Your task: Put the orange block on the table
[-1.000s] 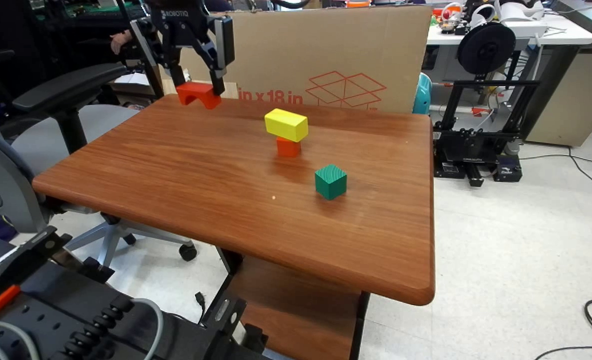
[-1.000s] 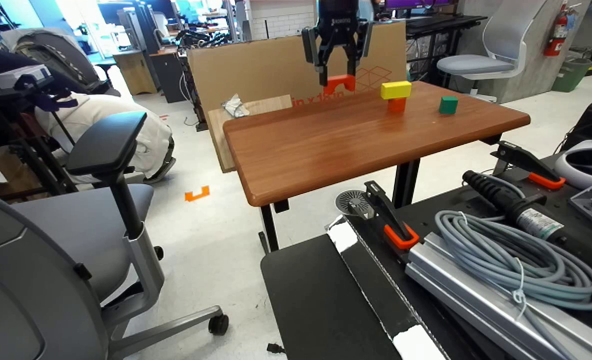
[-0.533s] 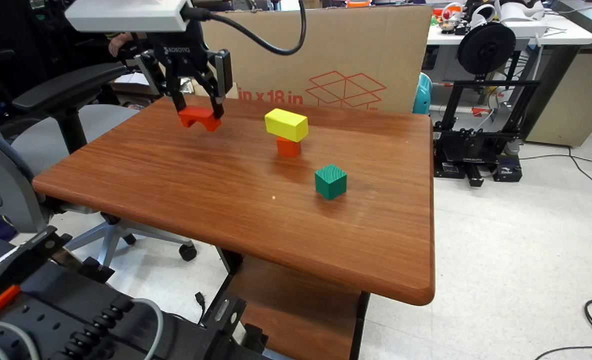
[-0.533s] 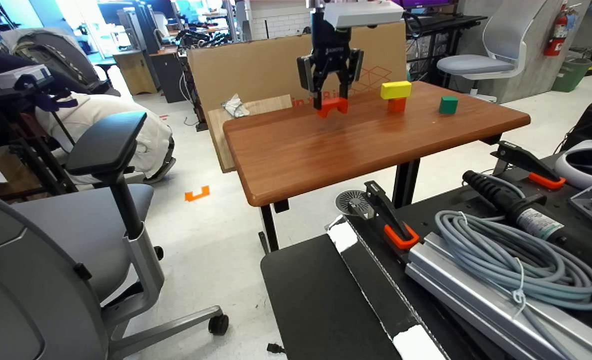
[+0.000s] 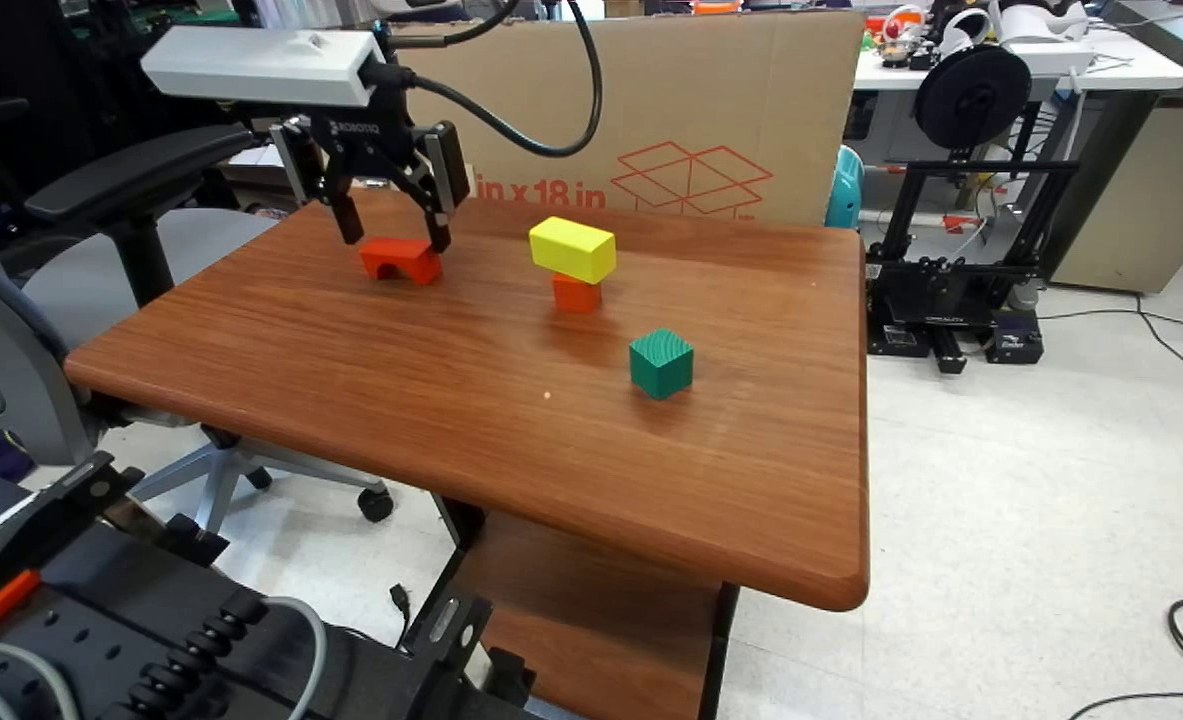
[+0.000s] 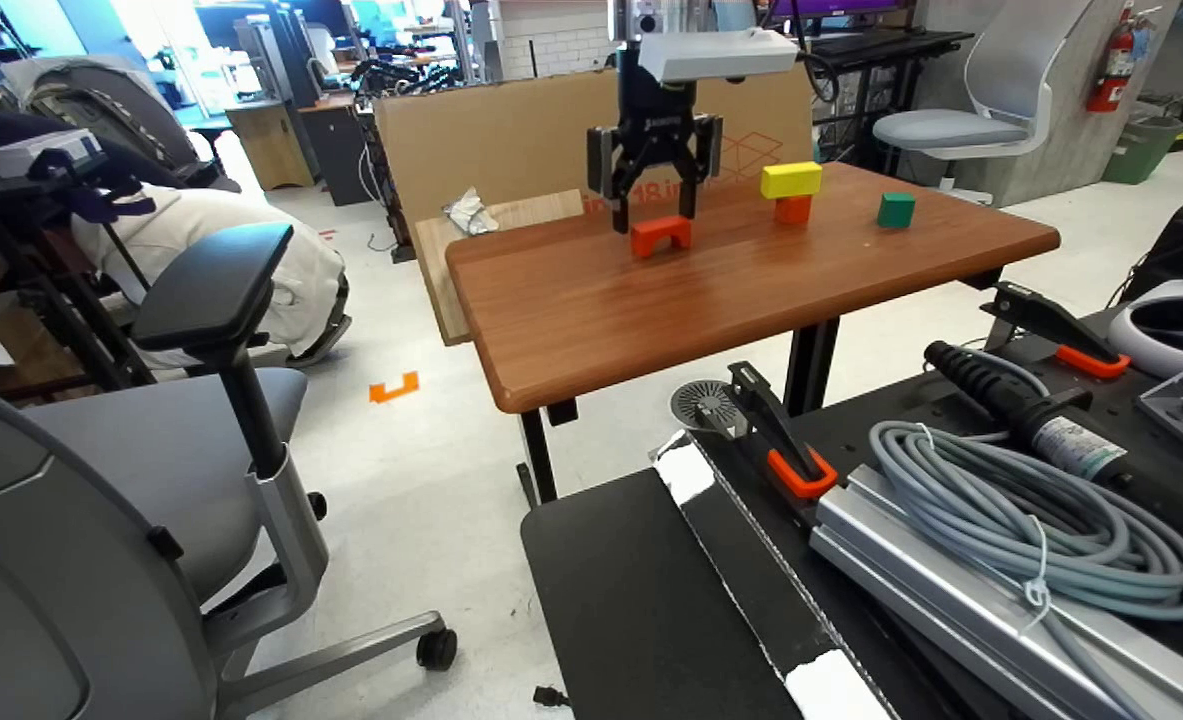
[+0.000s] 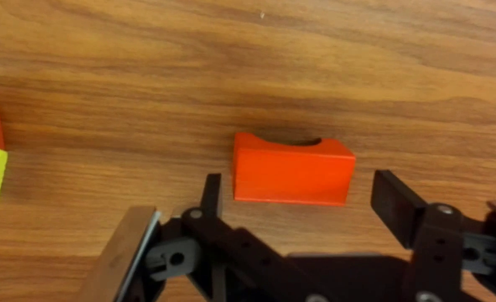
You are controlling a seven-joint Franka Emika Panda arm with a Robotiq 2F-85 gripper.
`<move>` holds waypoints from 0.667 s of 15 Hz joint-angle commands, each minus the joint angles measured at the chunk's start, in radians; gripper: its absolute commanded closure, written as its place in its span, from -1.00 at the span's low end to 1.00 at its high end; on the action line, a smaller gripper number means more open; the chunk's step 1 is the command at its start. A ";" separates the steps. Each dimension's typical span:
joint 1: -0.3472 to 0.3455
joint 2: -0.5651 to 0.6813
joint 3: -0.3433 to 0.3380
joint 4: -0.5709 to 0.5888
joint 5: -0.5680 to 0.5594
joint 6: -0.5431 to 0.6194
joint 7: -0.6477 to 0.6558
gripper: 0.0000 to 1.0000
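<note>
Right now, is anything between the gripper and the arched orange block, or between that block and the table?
Nothing visible: the open gripper leaves gaps on both sides of the arched orange block, which appears to rest directly on the table.

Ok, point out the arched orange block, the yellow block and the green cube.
Arched orange block (image 7: 293, 177): wrist view, flat top face.
Yellow block (image 5: 567, 254): in an exterior view, long side face.
Green cube (image 6: 894, 212): in an exterior view, front face.

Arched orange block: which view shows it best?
The wrist view: the arched orange block looks largest there, top face and curved cutout in sight, with gaps on both sides between it and the gripper. Both exterior views show it smaller, standing on the table, the arch opening visible below its top.
</note>
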State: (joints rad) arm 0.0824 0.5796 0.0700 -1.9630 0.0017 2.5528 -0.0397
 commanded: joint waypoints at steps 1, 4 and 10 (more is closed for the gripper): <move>-0.028 -0.076 0.019 -0.043 0.071 0.032 0.039 -1.00; -0.045 -0.186 0.012 -0.088 0.131 0.008 0.068 -1.00; -0.056 -0.237 -0.027 -0.068 0.145 -0.126 0.127 -1.00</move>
State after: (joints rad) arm 0.0245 0.3421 0.0441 -2.0324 0.1464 2.4281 0.0883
